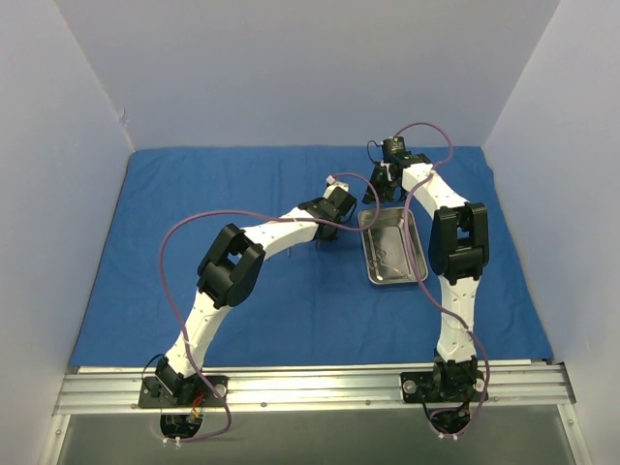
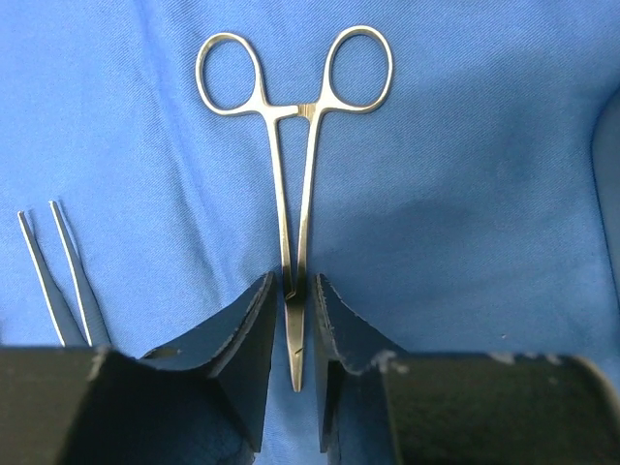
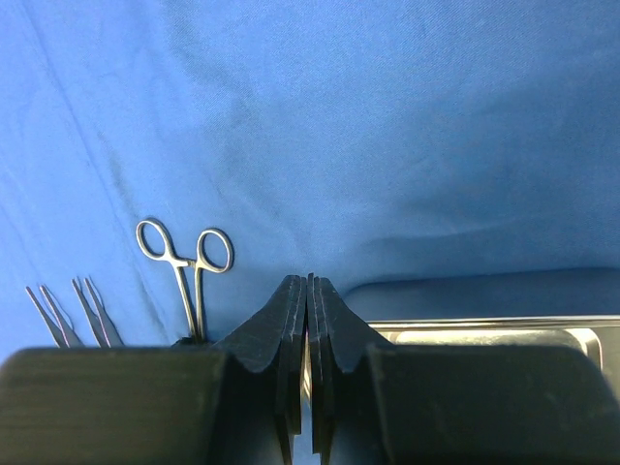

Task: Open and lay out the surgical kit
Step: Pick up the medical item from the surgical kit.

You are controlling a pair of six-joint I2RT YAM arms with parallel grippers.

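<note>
While the blue drape (image 1: 291,310) lies spread flat, the left gripper (image 2: 294,295) straddles the tip of ring-handled forceps (image 2: 295,334) lying on it, jaws narrowly parted, with tweezers (image 2: 85,308) near. The right gripper (image 3: 308,291) has its jaws pressed together, just beside the steel tray (image 1: 399,276) resting on the drape.

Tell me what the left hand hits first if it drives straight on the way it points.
The left hand straddles the tip of the ring-handled forceps, so its fingertips would probably press into the blue drape on either side of it. How near they are to the cloth is unclear.
</note>
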